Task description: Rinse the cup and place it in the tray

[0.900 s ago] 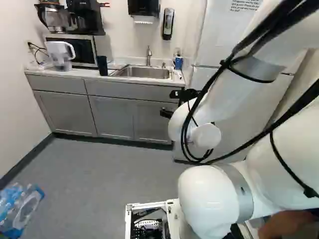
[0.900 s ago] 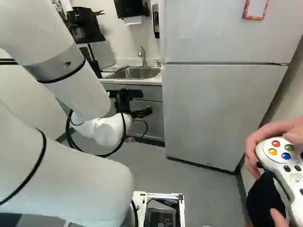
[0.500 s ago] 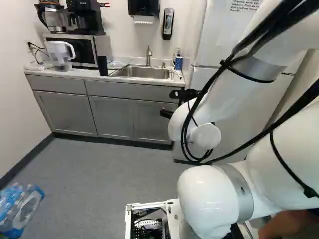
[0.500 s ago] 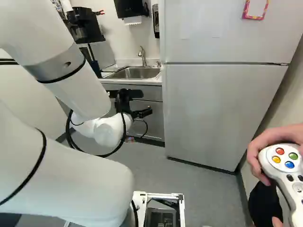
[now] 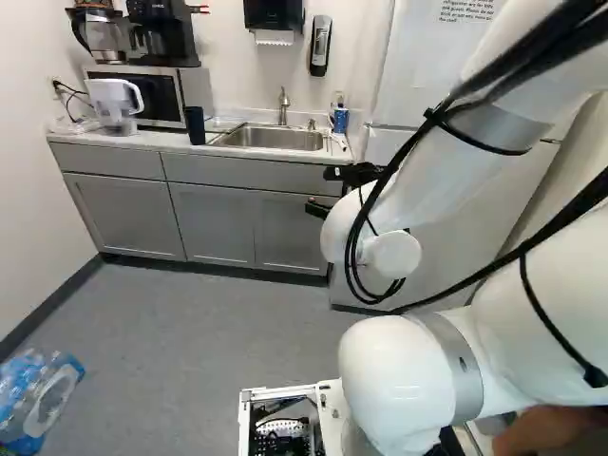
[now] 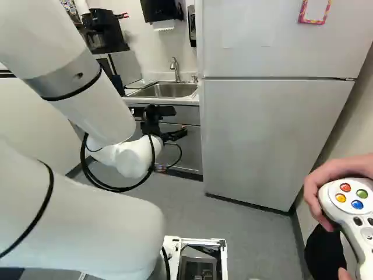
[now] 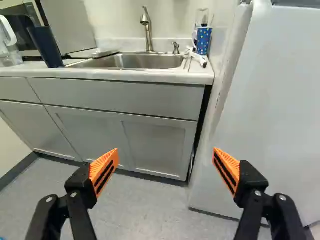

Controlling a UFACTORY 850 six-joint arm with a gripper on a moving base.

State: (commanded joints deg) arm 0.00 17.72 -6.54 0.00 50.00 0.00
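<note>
Dark cup point(image 7: 46, 47): upright on the counter point(image 7: 125, 75), just beside the sink point(image 7: 135, 61), in front of the microwave point(image 7: 67, 22). Could be tipped if met by one finger first; cause, an approach off its middle line. The microwave's side could be struck on a sideways reach.
Dotted cup point(image 7: 204, 41): at the sink's other end, near the wall. Which cup is meant cannot be told for certain; the wrong one could be taken.
Fridge point(image 7: 270, 100): near, to one side of the pincer point(image 7: 166, 155). A scrape is judged possible if the arm point(image 5: 437, 180) is raised or swung without clearance.
Counter edge: could be hit if the pincer is driven ahead at its present low aim, towards the cabinet point(image 7: 155, 145); a lift is judged to be needed first.
Faucet point(image 7: 147, 30): could be knocked during rinsing; grip might be lost once the cup is wet.
Tray point(image 7: 92, 53): flat item between dark cup and sink, taken as the tray; cup could be set on its rim.
Pincer: fingers point(image 7: 102, 170) spread wide, nothing held, no contact seen.
</note>
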